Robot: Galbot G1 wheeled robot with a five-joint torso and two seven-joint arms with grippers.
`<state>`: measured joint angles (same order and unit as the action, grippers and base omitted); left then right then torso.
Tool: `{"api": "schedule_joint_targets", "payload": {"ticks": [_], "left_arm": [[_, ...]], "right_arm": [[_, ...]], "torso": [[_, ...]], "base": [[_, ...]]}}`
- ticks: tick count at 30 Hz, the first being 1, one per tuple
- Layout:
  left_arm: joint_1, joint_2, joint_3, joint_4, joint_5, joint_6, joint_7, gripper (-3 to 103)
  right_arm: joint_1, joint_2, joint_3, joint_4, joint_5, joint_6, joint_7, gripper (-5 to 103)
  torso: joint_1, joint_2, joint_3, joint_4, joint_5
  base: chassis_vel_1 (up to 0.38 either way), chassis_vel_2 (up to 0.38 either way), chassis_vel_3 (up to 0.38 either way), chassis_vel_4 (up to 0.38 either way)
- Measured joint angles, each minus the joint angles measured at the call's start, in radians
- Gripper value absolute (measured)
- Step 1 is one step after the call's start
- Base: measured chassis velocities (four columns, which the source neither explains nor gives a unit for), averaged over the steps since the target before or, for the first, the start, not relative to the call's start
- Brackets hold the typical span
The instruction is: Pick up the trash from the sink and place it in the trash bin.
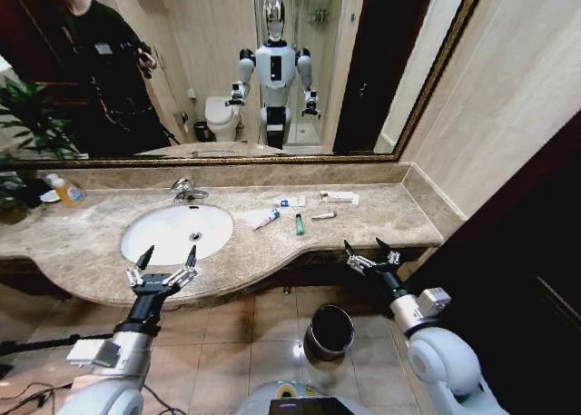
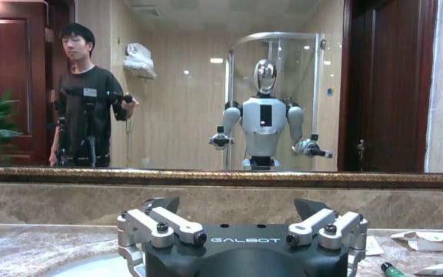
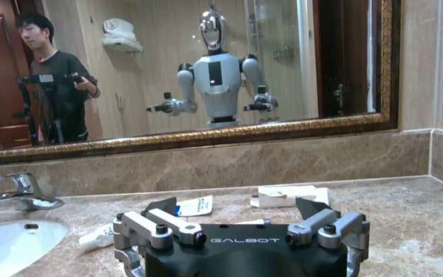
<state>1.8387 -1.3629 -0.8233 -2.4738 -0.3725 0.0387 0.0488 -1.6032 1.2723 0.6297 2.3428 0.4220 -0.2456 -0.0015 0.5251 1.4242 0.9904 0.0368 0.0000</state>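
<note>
Head view: left end effector (image 1: 164,262) and right end effector (image 1: 372,251), both spread, hover before beige marble worktop (image 1: 381,217); white oval sink (image 1: 168,233) apparently empty.

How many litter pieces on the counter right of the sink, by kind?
Tubes: 1, white tube with blue cap
Sticks: 2, green stick and thin white stick
Packets: 2, white-blue packet and flat white packet
Total: 5, all on the marble counter, none in the sink.
</note>
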Motion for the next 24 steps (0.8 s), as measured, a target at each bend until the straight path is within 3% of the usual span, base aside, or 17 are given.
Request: {"api": "schedule_joint_targets", "payload": {"ticks": [11,24], "left_arm": [[0.0,0.0,0.0,0.0,0.0,0.0,0.0,100],[0.0,0.0,0.0,0.0,0.0,0.0,0.0,100]], "right_arm": [[0.0,-0.023,0.004,0.006,0.02,-0.014,0.001,100],[0.13,-0.098,-0.002,-0.078,0.095,-0.05,0.001,100]], "torso": [[0.0,0.0,0.0,-0.0001,0.0],[0.0,0.0,0.0,0.0,0.0001]], "base": [[0.0,0.0,0.0,0.0],[0.0,0.0,0.0,0.0]]}}
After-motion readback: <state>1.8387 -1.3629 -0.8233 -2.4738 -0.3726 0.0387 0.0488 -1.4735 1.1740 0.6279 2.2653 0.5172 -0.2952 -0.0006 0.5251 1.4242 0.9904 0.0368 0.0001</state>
